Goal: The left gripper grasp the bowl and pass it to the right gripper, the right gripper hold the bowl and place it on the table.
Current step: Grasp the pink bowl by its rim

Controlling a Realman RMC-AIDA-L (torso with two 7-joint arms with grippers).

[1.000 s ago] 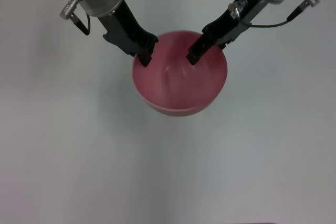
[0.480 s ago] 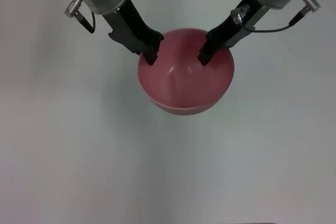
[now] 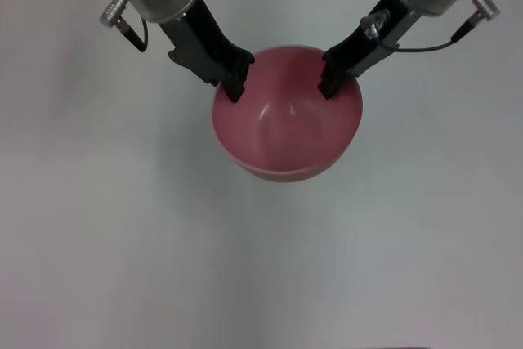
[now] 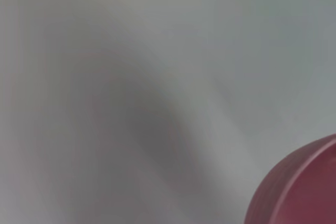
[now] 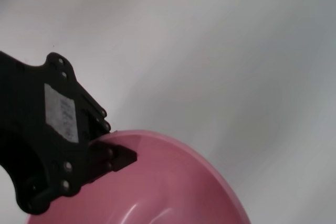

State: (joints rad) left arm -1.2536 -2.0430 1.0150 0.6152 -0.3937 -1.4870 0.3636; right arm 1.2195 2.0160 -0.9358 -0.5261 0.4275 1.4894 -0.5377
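The pink-red bowl (image 3: 286, 124) hangs above the white table (image 3: 122, 226), mouth up. My left gripper (image 3: 235, 87), on the green-ringed arm, is shut on the bowl's left rim. My right gripper (image 3: 328, 86), on the cyan-ringed arm, reaches over the right rim with its tip inside the bowl. In the right wrist view the left gripper (image 5: 113, 153) clamps the rim of the bowl (image 5: 173, 182). An edge of the bowl (image 4: 299, 187) shows in the left wrist view over the table (image 4: 157, 51).
Bare white table (image 5: 220, 45) lies on all sides under the bowl. A thin cable (image 3: 425, 42) loops beside the right wrist.
The bowl and left gripper shifted right and then held still. The right gripper's tip slid rightward inside the bowl, closer to the right rim.
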